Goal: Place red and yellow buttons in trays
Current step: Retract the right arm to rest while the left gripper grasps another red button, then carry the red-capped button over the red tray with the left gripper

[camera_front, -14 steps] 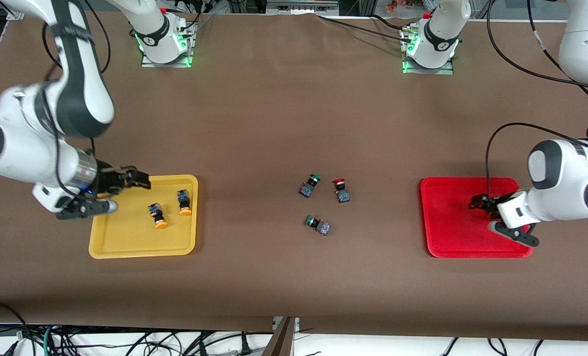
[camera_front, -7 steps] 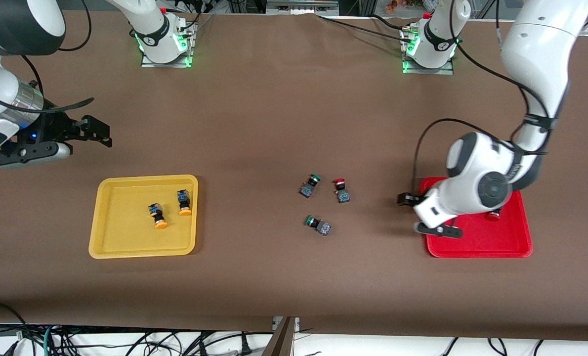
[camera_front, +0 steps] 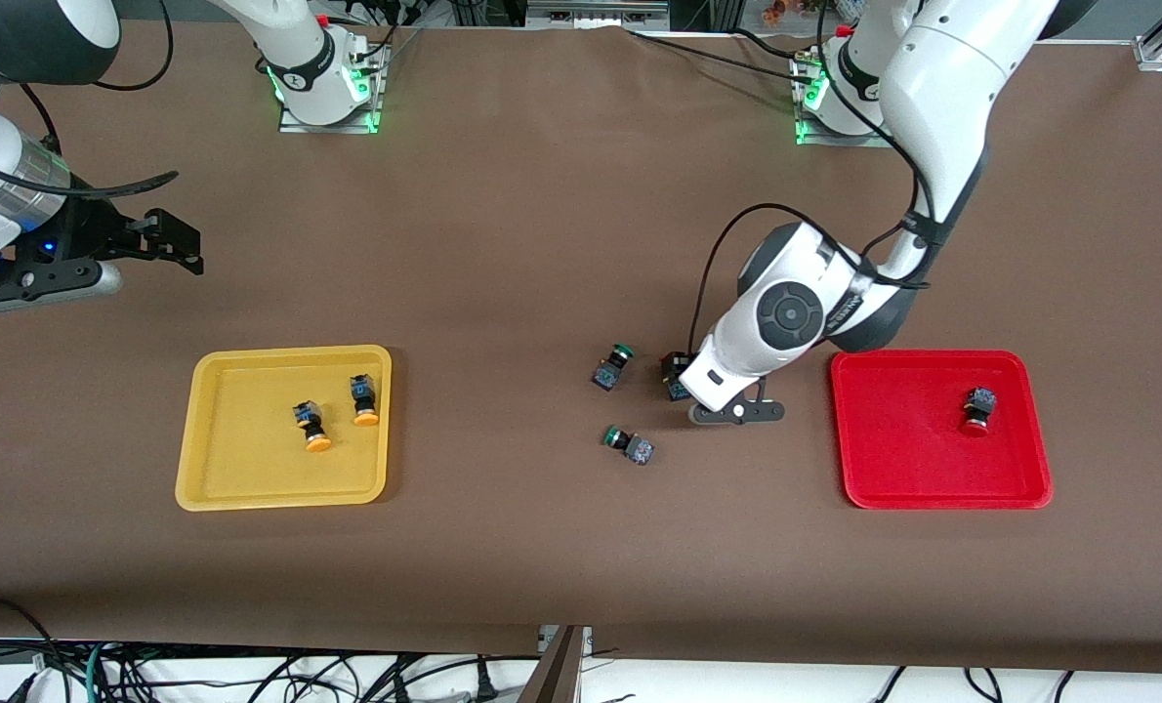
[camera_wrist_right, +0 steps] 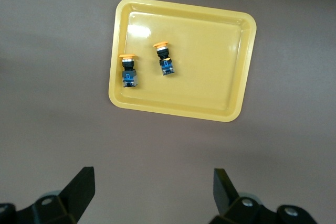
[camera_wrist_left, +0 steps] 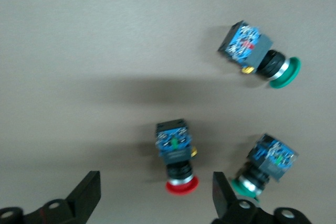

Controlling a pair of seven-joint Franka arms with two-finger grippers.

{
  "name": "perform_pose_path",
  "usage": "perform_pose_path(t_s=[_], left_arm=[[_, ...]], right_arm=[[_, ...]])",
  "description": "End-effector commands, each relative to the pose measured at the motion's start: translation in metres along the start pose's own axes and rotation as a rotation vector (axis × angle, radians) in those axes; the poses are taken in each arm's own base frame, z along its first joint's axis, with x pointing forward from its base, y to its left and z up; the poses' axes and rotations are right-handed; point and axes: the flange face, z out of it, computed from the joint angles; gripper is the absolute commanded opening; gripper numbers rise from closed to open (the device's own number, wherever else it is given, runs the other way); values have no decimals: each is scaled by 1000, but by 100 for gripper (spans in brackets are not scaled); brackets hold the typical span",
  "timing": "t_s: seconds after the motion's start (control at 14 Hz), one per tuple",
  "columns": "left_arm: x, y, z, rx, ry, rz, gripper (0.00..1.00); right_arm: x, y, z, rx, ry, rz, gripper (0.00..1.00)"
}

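Note:
The yellow tray (camera_front: 220, 469) holds two yellow buttons (camera_front: 313, 428) (camera_front: 364, 398); the right wrist view shows the tray (camera_wrist_right: 220, 61) and both buttons (camera_wrist_right: 127, 70) (camera_wrist_right: 164, 60). The red tray (camera_front: 893, 459) holds one red button (camera_front: 976, 410). A second red button (camera_front: 677, 392) lies on the table mid-way between the trays. My left gripper (camera_front: 681, 374) is open over it, and in the left wrist view the button (camera_wrist_left: 176, 156) lies just ahead of the open gripper (camera_wrist_left: 156, 203). My right gripper (camera_front: 183, 249) is open and empty, held over bare table at the right arm's end.
Two green-capped buttons lie on the table beside the loose red one, one (camera_front: 612, 366) toward the right arm's end and one (camera_front: 630, 445) nearer the front camera. Both show in the left wrist view (camera_wrist_left: 260, 53) (camera_wrist_left: 268, 165). The table's brown mat (camera_front: 542, 244) is flat.
My left arm left a red button in the red tray and swung to the loose red button. My right arm rose away from the yellow tray and now holds still.

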Motion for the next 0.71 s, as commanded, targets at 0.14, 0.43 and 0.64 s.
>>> perform_pose_path(t_s=[0.14,0.43,0.64], left_arm=[[-11,19,36,60,49,-9,95],[-15,24,63,67,51,-16,94],[-14,22,68,84,63,0,76]], right_arm=[[6,-2,-29,-33,52,-9,100],[14,7,-22,-29,44,19,100],[15,-2,-21,-29,40,3,100]])
